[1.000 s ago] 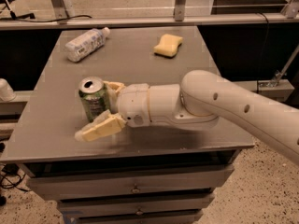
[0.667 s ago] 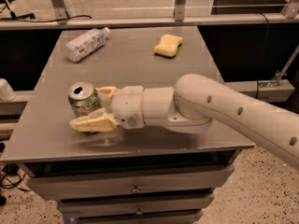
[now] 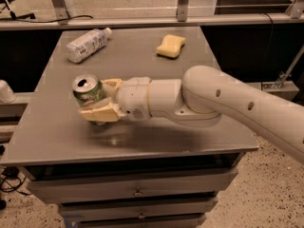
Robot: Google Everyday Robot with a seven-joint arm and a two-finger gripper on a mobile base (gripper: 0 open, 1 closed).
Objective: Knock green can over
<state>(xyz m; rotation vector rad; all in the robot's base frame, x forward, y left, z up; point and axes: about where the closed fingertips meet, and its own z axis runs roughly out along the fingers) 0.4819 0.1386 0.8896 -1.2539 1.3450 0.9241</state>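
Observation:
The green can [image 3: 87, 91], shiny with a silver top and open pull-tab hole, is at the left of the grey table [image 3: 142, 132]. It leans, with its top turned up toward the camera. My gripper [image 3: 97, 99] reaches in from the right. Its cream fingers [image 3: 100, 113] hold the can from the near side and the far side. The can's lower part is hidden behind the near finger.
A clear plastic bottle [image 3: 86, 44] with a white label lies at the table's back left. A yellow sponge [image 3: 171, 46] lies at the back middle. My white arm [image 3: 228, 103] crosses the table's right half. Drawers sit under the table's front edge.
My gripper slid left along the table and its fingers closed in around the can. The can shifted left with it, rose slightly and tilted.

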